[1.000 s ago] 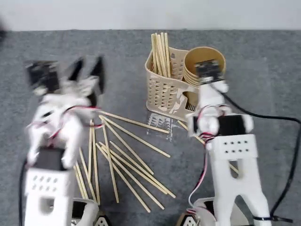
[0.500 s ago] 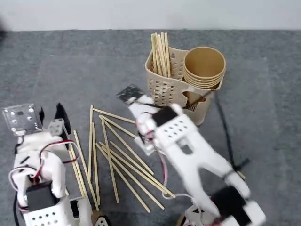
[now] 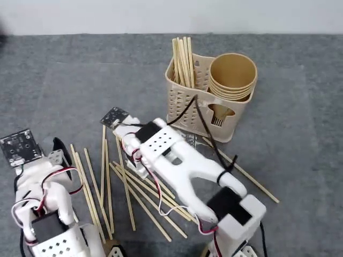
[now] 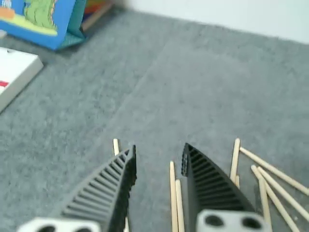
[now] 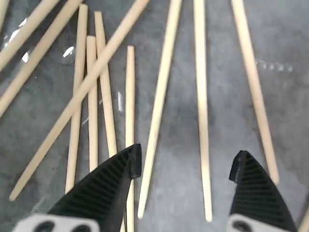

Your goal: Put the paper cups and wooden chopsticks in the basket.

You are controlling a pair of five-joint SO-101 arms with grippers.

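Note:
A beige slotted basket (image 3: 187,104) stands at the back, holding a stack of paper cups (image 3: 233,72) and a bundle of upright wooden chopsticks (image 3: 183,59). Many loose chopsticks (image 3: 124,184) lie fanned on the grey carpet in front of it. My right arm (image 3: 171,155) stretches across over this pile. Its gripper (image 5: 187,154) hangs open just above several chopsticks (image 5: 158,104), holding nothing. My left gripper (image 4: 159,150) is open well above the pile's left edge (image 3: 56,149), with two chopstick ends (image 4: 175,193) seen between its fingers, not gripped.
A single chopstick (image 3: 241,171) lies apart in front of the basket, slanting toward the near right. A clear plastic wrapper (image 3: 182,140) lies on the carpet by the basket's front. A white board (image 4: 14,72) and a blue box (image 4: 43,19) sit far off beyond the left gripper.
The right arm swung from beside the basket leftward and down over the loose chopsticks. The left arm pulled back toward the near left corner.

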